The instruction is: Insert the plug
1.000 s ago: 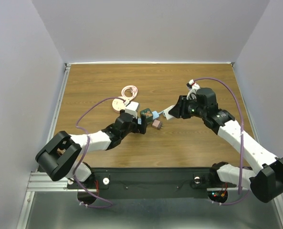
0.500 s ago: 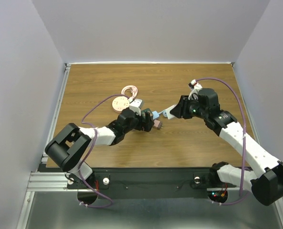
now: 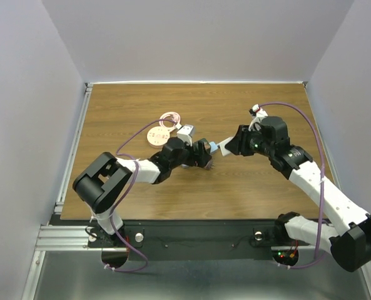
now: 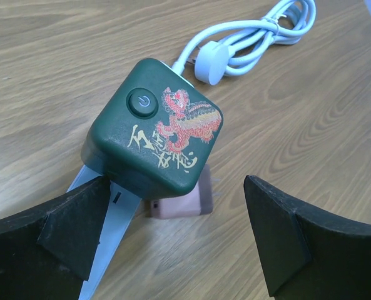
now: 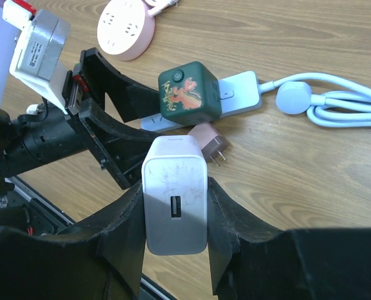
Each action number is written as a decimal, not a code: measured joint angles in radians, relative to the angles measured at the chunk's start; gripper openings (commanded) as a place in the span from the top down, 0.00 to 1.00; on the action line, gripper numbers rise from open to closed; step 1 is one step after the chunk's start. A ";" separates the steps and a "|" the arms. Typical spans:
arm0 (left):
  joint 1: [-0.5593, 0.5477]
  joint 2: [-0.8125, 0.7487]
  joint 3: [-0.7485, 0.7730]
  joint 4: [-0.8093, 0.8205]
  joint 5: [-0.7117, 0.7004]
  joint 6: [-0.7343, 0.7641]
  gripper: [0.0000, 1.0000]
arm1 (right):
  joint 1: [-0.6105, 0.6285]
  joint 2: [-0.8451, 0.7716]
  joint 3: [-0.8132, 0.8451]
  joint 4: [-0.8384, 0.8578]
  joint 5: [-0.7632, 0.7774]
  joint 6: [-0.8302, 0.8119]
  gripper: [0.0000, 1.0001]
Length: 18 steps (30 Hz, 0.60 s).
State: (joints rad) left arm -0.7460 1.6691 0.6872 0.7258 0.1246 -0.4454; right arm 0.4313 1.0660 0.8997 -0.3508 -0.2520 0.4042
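My right gripper (image 5: 174, 212) is shut on a white USB charger plug (image 5: 174, 194), held above the wood table; it shows in the top view (image 3: 224, 145) too. A pale blue power strip (image 5: 241, 90) lies on the table with a dark green cube adapter (image 4: 154, 128) sitting on it. My left gripper (image 4: 174, 187) is open, its black fingers (image 4: 66, 231) spread wide on either side of the cube's near end without touching it. A small pink adapter (image 4: 185, 200) lies against the cube's base, prongs outward (image 5: 205, 139).
The strip's pale blue cable (image 4: 254, 37) lies coiled beyond the cube. A round pink socket (image 3: 156, 135) with a coiled pink cord (image 3: 170, 119) rests behind the left arm. Purple cables trail from both arms.
My left arm has swung right and forward, bringing its open fingers up to the green cube. The right arm has barely moved and still holds the white plug.
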 measured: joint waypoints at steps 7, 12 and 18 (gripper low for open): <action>-0.027 0.075 0.089 0.019 0.043 -0.032 0.01 | 0.000 -0.013 0.000 -0.027 0.017 -0.009 1.00; -0.040 0.089 0.123 0.055 0.079 -0.043 0.01 | 0.000 -0.013 0.002 -0.054 0.028 -0.024 0.99; -0.017 -0.007 0.079 0.015 0.067 -0.020 0.01 | 0.000 -0.008 0.052 -0.098 0.035 -0.087 1.00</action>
State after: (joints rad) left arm -0.7631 1.6623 0.7666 0.7410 0.1917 -0.4652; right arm 0.4313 1.0580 0.9516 -0.4492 -0.2169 0.3168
